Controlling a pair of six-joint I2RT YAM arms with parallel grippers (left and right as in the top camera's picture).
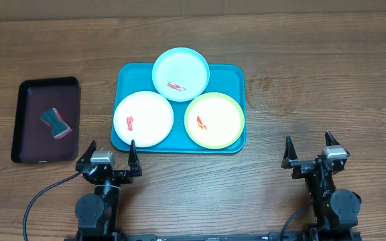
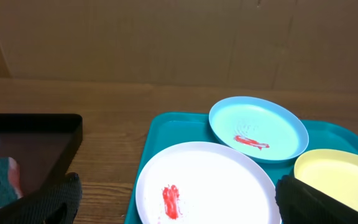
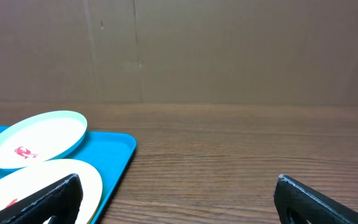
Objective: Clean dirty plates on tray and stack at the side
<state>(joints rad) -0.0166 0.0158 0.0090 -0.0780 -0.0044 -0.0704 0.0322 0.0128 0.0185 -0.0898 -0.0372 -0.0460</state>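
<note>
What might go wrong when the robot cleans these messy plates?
The light blue plate hangs over the far rim of the tray, so wiping it might tip it or push it off. The white plate and yellow-green plate sit close beside it, so lifting one might bump the others.

A white plate is sitting lower left on the turquoise tray, a light blue plate above it, a yellow plate lower right, a dark tray left.
</note>
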